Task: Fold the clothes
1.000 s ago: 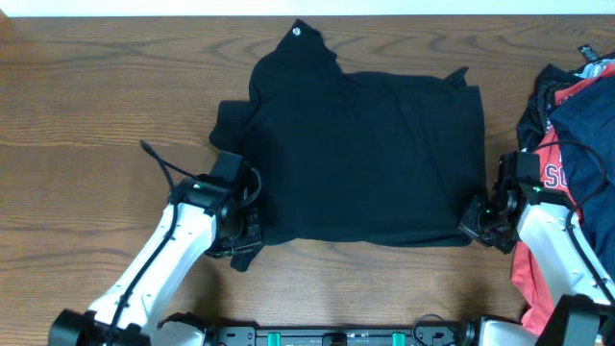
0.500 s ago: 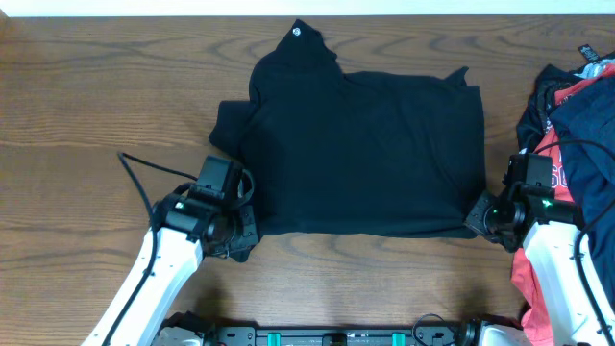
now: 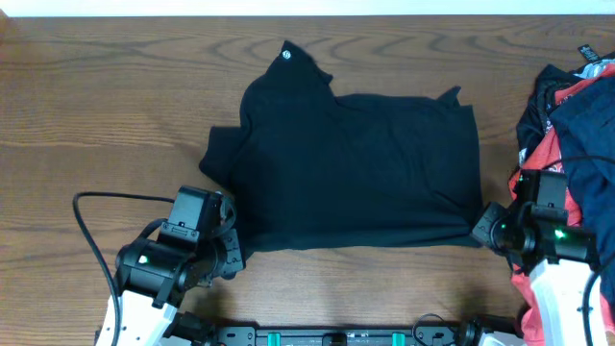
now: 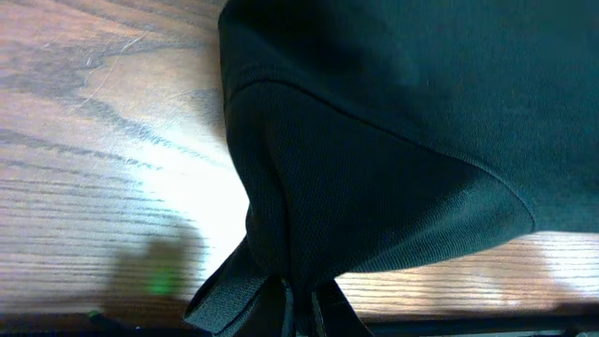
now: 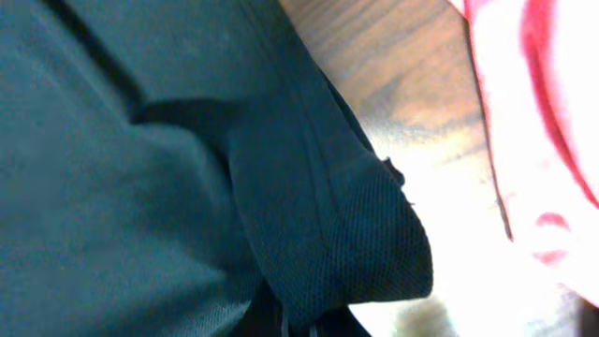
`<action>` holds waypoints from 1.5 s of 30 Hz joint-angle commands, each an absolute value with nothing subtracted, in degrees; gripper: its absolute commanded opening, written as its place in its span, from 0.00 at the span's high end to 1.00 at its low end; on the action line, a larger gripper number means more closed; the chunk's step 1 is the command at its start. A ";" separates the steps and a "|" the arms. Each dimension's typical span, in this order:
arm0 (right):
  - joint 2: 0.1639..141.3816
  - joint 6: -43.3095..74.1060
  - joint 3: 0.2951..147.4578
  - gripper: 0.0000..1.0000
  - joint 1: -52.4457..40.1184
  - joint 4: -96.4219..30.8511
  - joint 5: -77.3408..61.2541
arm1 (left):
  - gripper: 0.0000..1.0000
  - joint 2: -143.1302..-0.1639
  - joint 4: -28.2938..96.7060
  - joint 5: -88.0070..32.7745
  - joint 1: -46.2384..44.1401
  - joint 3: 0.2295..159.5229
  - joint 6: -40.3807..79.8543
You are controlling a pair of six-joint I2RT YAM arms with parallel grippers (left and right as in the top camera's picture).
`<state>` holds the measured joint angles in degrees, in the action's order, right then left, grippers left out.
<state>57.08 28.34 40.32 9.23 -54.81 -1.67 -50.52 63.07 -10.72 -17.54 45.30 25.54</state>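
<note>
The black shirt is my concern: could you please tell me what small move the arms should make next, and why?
Probably lift both near corners a little more and start carrying them toward the far edge. The left pincer and right pincer are each shut on a near corner of the black shirt, whose near edge is held up off the table.

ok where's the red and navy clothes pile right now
In the overhead view the red and navy clothes pile sits at the far right of the wooden table, just beyond the black shirt and beside the right gripper pinching that shirt's corner.
</note>
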 commanded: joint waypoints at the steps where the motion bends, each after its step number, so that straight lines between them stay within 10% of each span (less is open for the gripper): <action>1: 55.29 30.20 40.12 0.99 8.93 -56.90 -0.03 | 0.94 -50.59 64.01 -9.30 -17.61 45.65 26.52; 45: 72.27 25.21 52.38 0.98 8.32 -50.72 1.45 | 0.94 -65.47 46.68 -0.14 -19.94 54.13 25.34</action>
<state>69.60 25.80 50.00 9.17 -50.54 -0.19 -63.53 47.79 -2.48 -19.99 52.80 26.52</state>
